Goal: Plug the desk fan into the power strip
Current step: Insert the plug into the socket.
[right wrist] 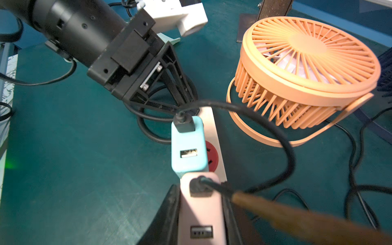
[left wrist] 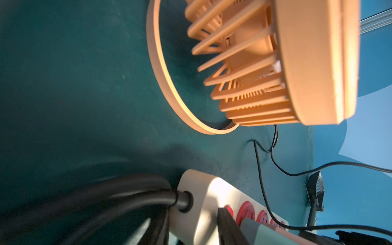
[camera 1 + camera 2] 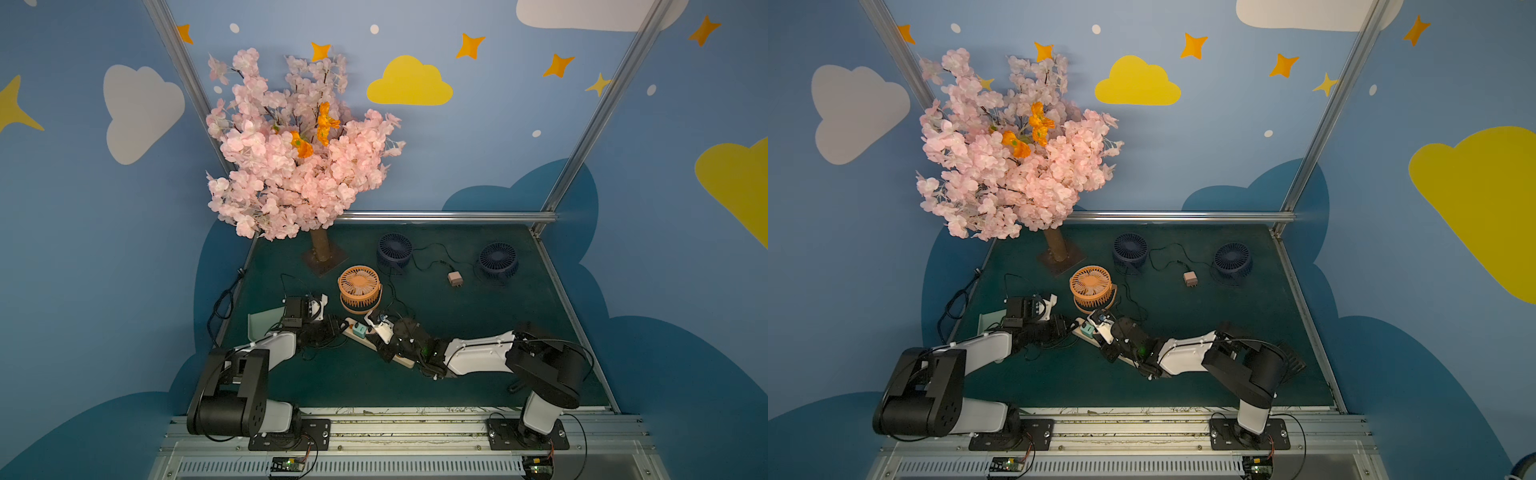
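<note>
Two arms, one strip. The power strip (image 3: 405, 362) lies on the tabletop (image 1: 84, 148) mid-scene, just near of the orange fan (image 1: 307, 70). Its long axis runs diagonally: cord end far-left, other end near-right under the right arm.

At the cord end sits the left tool (image 1: 186, 104), one finger (image 2: 229, 229) against the strip's face. Can't tell if it clamps or only braces.

Nearer in, the right tool (image 1: 200, 203) is clenched on a pink adapter (image 1: 201, 214) with a black USB lead plugged into it. It's poised over the strip, directly near-side of the teal adapter (image 1: 188, 148), which looks seated.

Key relation: one red socket (image 1: 213, 158) is half-covered by the teal block, so I'd guess pink's target is straight below it. Prongs are hidden, so seated or not is unknown. The right arm has the push.

No readable brand or label anywhere, only unmarked USB ports.
</note>
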### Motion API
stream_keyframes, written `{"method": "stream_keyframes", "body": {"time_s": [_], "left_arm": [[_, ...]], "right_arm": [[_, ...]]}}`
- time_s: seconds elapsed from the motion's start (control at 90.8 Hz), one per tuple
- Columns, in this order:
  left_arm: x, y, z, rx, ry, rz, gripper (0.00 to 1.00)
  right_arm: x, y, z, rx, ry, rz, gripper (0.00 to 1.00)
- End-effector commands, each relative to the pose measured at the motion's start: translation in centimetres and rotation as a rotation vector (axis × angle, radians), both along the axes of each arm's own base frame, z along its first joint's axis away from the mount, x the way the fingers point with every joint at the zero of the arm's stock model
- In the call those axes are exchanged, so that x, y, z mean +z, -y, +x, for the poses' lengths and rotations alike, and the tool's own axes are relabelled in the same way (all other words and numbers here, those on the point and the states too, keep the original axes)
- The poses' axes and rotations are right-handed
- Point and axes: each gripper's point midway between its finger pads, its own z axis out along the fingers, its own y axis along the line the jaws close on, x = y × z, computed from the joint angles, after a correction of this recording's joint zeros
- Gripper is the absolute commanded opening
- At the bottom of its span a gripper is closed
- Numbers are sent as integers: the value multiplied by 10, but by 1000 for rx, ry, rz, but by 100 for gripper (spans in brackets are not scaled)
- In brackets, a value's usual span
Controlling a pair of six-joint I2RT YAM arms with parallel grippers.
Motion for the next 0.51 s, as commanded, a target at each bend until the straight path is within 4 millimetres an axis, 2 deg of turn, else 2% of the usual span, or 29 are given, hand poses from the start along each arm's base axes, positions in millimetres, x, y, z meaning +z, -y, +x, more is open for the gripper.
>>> {"method": "stream_keyframes", "body": {"time_s": [0.0, 0.209, 0.363, 0.496], "left_arm": [[1, 8, -3, -41, -13, -28, 41], [1, 7, -4, -42, -8, -21, 41], [3, 8, -2, -46, -6, -26, 41], [2, 8, -2, -46, -6, -22, 41]], "right_arm": [[-182, 178, -83, -48, -423, -807, 0], [-191, 192, -87, -122, -475, -786, 0], [-192, 191, -91, -121, -481, -814, 0], [-185, 189, -98, -148, -485, -830, 0]]}}
